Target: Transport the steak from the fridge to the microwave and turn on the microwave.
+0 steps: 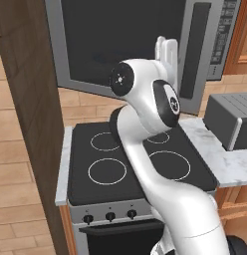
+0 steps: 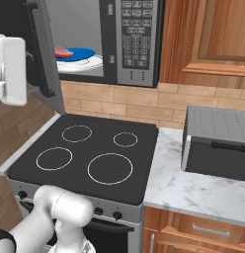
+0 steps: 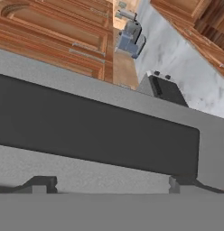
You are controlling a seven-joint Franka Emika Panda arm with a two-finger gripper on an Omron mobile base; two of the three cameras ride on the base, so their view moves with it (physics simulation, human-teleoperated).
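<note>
above the stove: steak in the microwave, claw at its open door

inside the microwave [image 2: 137, 44], the steak [image 2: 61, 51] lies on a blue plate [image 2: 80, 53] that rests on the white turntable [image 2: 85, 63]. the microwave door [image 2: 45, 54] stands swung open to the left, its dark glass panel [image 1: 120, 35] facing the left base camera, with the dark handle [image 1: 193, 50] and keypad [image 2: 136, 29] to the right.

the arm reaches up in front of the door; its white hand [image 2: 11, 69] shows at the left edge of the right base view, just beside the door's outer edge. from the hand camera, the claw [image 3: 109, 185] is right up against the door's grey frame and dark glass, with its two dark fingertips [image 3: 39, 184] set wide apart and nothing between them. whether they touch the door i cannot tell.

the steak sits inside the cavity, to the right of the hand and on the far side of the door, well apart from the claw.

below lies the black stove [image 2: 90, 153] with four white rings. on the marble bench [image 2: 193, 192] to the right stands a grey toaster oven [image 2: 216, 143].
</note>
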